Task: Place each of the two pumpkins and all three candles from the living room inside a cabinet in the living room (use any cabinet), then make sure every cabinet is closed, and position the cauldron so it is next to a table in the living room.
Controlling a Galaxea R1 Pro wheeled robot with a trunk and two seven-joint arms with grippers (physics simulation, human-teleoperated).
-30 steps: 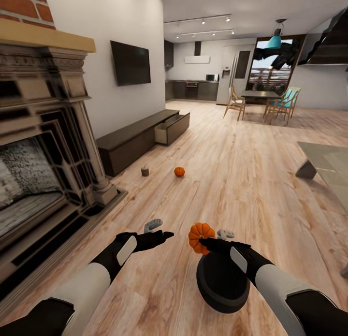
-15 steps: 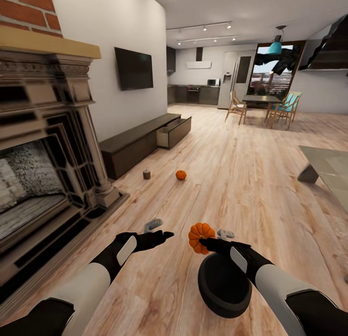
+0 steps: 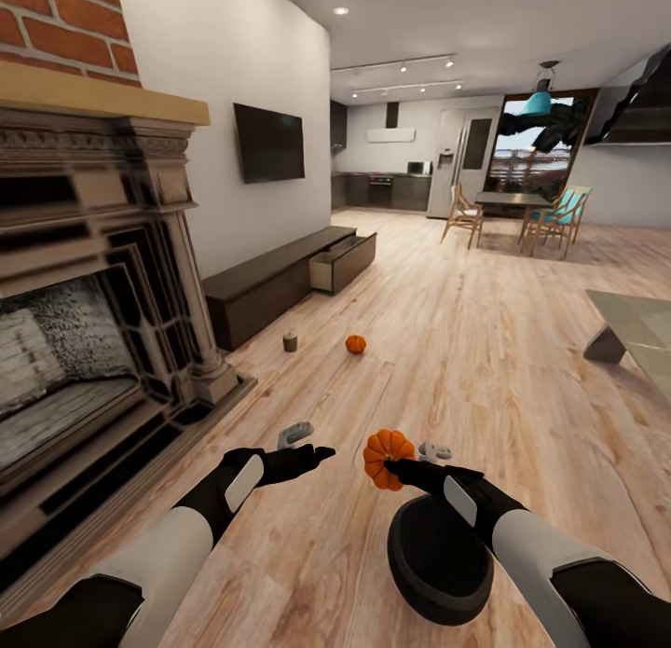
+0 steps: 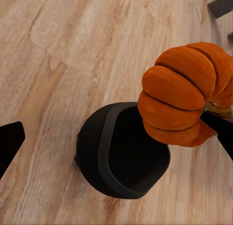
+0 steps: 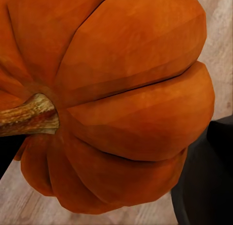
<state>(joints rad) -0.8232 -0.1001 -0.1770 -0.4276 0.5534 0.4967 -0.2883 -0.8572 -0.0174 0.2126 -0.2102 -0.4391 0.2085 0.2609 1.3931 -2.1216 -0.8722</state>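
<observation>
The right gripper (image 3: 403, 468) has its jaws clamped on a bright orange ribbed pumpkin (image 3: 386, 457), held above a glossy black round cauldron (image 3: 438, 559) standing on the wooden floor (image 3: 466, 368). The left gripper (image 3: 312, 446) hangs beside it, jaws spread wide around nothing. Farther off, a second small orange pumpkin (image 3: 355, 344) and a stubby grey-brown candle (image 3: 290, 342) lie near the long dark brown cabinet (image 3: 270, 289), one drawer pulled out.

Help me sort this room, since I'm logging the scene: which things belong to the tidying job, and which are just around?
Job:
held pumpkin in right gripper
floor pumpkin
candle
cauldron
cabinet, one drawer open
coffee table

Just around:
fireplace
TV
dining table and chairs
kitchen cupboards
</observation>
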